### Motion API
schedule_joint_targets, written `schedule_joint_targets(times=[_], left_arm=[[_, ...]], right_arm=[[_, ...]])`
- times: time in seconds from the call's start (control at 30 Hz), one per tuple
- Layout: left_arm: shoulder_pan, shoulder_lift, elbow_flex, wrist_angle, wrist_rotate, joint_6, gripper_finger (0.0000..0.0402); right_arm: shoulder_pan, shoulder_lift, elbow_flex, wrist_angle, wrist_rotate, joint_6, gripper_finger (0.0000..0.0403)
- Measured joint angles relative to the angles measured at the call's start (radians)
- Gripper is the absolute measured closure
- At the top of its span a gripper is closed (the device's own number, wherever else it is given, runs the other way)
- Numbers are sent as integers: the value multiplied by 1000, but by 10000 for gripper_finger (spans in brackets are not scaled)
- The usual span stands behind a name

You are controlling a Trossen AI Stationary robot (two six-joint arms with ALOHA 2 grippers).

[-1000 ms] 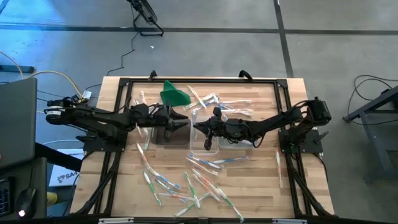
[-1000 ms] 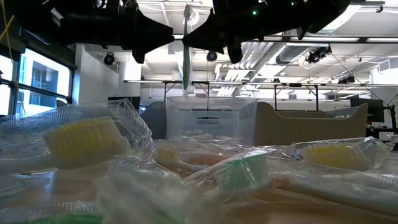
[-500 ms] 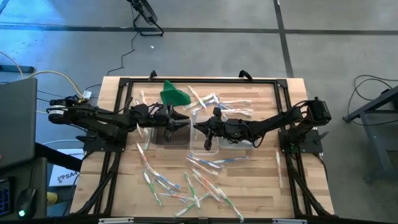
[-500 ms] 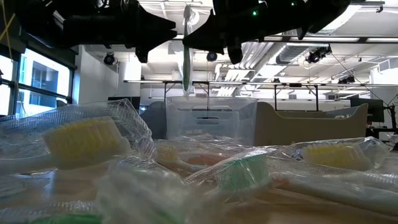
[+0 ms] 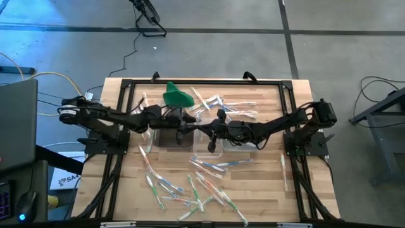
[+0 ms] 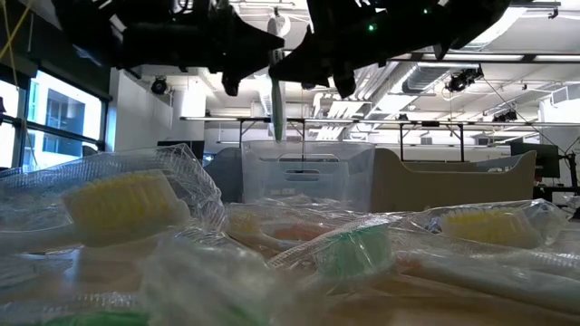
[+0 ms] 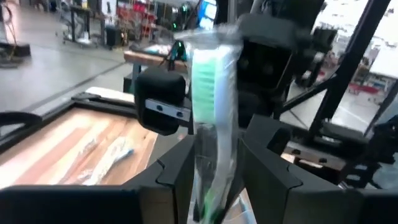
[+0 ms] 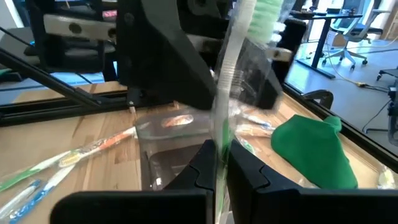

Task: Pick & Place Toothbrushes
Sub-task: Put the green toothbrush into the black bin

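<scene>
A toothbrush (image 6: 277, 100) in a clear wrapper with a green head (image 7: 210, 71) stands upright in the air over the clear tubs (image 5: 209, 140). My right gripper (image 8: 217, 163) is shut on it. My left gripper (image 7: 214, 168) is open and meets it from the opposite side, one finger on each side of the wrapper. In the high view both grippers meet near the table's middle (image 5: 195, 128). Many more wrapped toothbrushes lie flat near the near edge (image 5: 190, 187) and toward the far edge (image 5: 223, 104). My right gripper pinches the toothbrush's thin handle (image 8: 219, 140) between its two fingers. The fingers come level from the table's right and lie across the handle. The brush is lifted clear and upright, its green head (image 8: 267, 15) above the fingers. My left gripper: its fingers (image 7: 180, 171) sit close against the wrapper; I cannot tell whether they touch it.
A green cloth-like lump (image 5: 177, 96) lies on the far side of the table. The clear tubs (image 6: 308, 172) stand below the two grippers. A black frame (image 5: 126, 85) edges the wooden table. Wrapped brushes fill the low view's foreground (image 6: 127, 208).
My left gripper has moved toward the table's right, up to the toothbrush that the right gripper holds, so its fingers now stand on either side of it. The right gripper and the toothbrush have stayed where they were.
</scene>
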Motion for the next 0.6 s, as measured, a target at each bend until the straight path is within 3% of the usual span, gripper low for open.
schedule_joint_targets(times=[0.2,0.6], left_arm=[[0,38,69,-57,42,0,277],[0,38,77,-140,41,-1,278]], right_arm=[[1,0,0,-5,-6,-1,395],[1,1,0,-10,18,-2,395]])
